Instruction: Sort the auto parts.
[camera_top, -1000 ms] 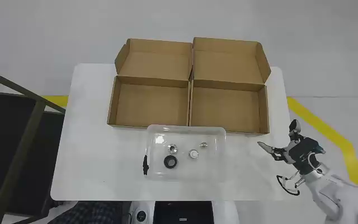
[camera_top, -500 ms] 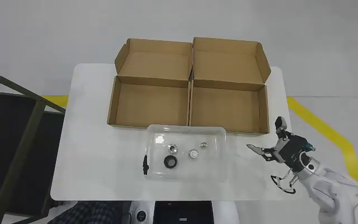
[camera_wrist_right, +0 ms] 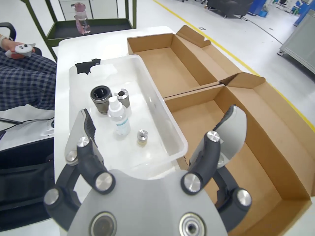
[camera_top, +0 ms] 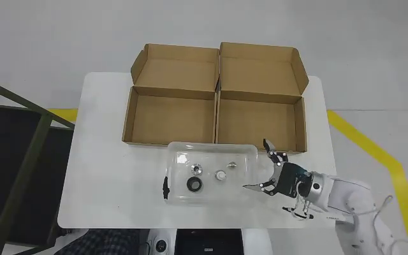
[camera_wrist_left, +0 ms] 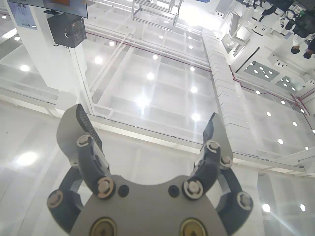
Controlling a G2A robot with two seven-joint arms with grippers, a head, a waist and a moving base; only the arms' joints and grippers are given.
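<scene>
White surface (camera_top: 108, 178) — my right tool (camera_top: 255, 164) hangs released at the right end of the clear tray (camera_top: 210, 146); my left tool (camera_wrist_left: 146, 111), also released, faces the ceiling (camera_wrist_left: 172, 79).

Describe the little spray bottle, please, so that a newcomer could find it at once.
On the white table, next to two open cardboard boxes, lies a clear plastic tray. The bottle stands upright in it, between a small silver knob and two grey cylinders. It alone is see-through with a white top; its neighbours are metal.
</scene>
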